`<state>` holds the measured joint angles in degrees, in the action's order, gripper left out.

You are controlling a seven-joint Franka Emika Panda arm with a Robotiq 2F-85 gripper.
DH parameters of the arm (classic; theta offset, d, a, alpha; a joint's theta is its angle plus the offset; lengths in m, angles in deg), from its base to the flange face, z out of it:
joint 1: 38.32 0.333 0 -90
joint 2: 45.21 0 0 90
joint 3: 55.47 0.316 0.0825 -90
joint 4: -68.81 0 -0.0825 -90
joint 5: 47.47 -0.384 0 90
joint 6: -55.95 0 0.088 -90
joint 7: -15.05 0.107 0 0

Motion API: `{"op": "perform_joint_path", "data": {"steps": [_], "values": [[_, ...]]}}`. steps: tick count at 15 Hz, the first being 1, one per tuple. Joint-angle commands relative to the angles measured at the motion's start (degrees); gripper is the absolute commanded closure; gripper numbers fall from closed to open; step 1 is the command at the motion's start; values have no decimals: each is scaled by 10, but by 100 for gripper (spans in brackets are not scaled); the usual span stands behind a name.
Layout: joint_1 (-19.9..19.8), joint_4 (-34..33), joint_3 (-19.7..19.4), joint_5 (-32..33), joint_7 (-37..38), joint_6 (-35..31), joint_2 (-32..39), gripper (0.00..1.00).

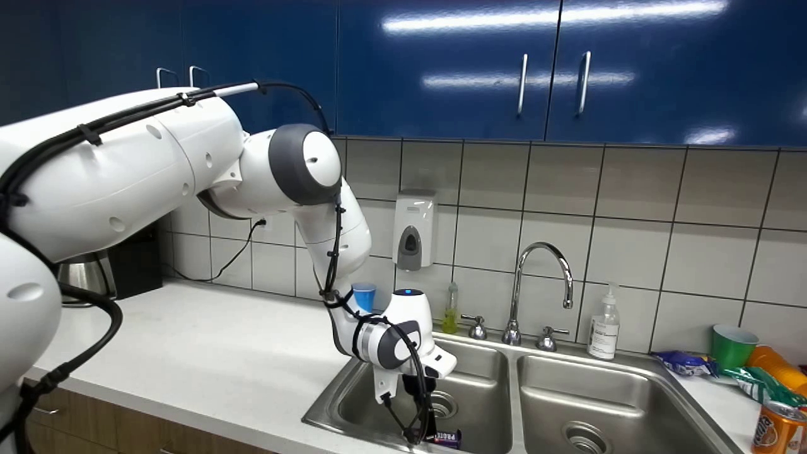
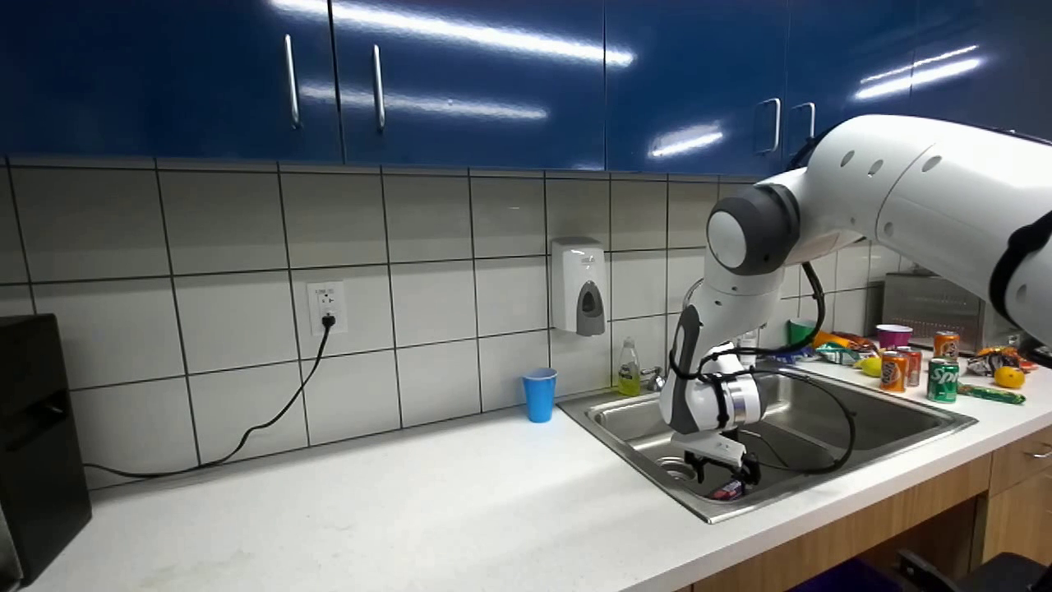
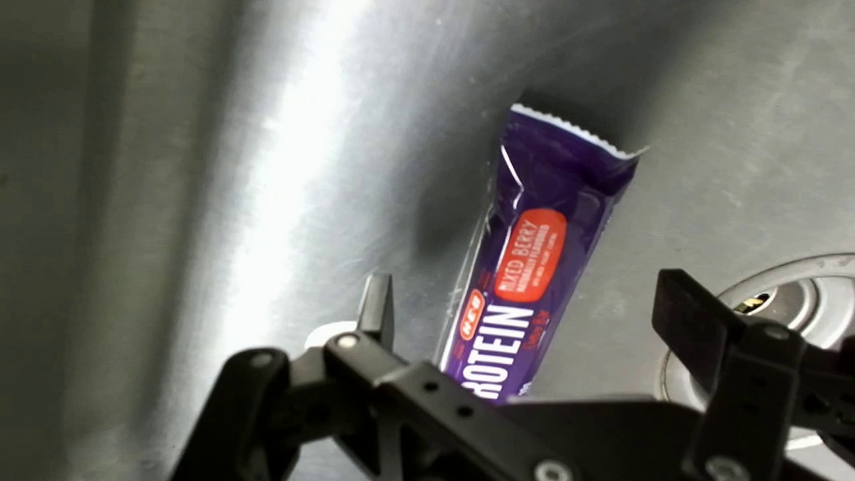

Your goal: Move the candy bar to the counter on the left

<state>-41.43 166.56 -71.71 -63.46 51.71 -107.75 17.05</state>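
The candy bar, in a dark purple wrapper with red labels, lies flat on the floor of a steel sink basin. It fills the middle of the wrist view (image 3: pixel 534 254) and shows partly in both exterior views (image 1: pixel 449 439) (image 2: pixel 728 491). My gripper (image 3: pixel 528 290) is open, with one finger on each side of the bar and a gap to each. The bar's near end is hidden behind the gripper. The gripper also shows low in the basin in both exterior views (image 1: pixel 421 413) (image 2: pixel 725 470). The white counter (image 1: pixel 208 353) lies left of the sink, also in an exterior view (image 2: pixel 370 526).
The steel double sink (image 1: pixel 516 410) has rim walls and a divider around the gripper. A tall faucet (image 1: pixel 518 284), a soap bottle (image 1: pixel 451 312) and a pump bottle (image 1: pixel 604 331) stand behind it. A blue cup (image 2: pixel 540 396) stands by the wall. Cans (image 2: pixel 943 381) and packets are right of the sink.
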Motion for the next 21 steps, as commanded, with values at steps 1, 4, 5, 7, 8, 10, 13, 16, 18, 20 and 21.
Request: {"op": "perform_joint_path", "data": {"steps": [1, 4, 5, 7, 8, 10, 13, 16, 18, 20, 21], "values": [[-5, -32, -2, -10, 13, 20, 16, 0], [-7, -44, -4, -10, 20, 22, 25, 0], [-8, -48, -5, -10, 23, 23, 28, 0], [-11, -55, -5, -10, 26, 26, 32, 0], [-12, -59, -5, -10, 27, 26, 35, 0], [-15, -65, -6, -10, 28, 28, 38, 0], [-19, -74, -6, -9, 28, 33, 42, 26], [-23, -83, -6, -8, 28, 40, 46, 49], [-24, -88, -6, -8, 29, 48, 48, 65], [-26, -92, -6, -7, 29, 54, 48, 80], [-26, -94, -7, -7, 31, 56, 48, 84]]}}
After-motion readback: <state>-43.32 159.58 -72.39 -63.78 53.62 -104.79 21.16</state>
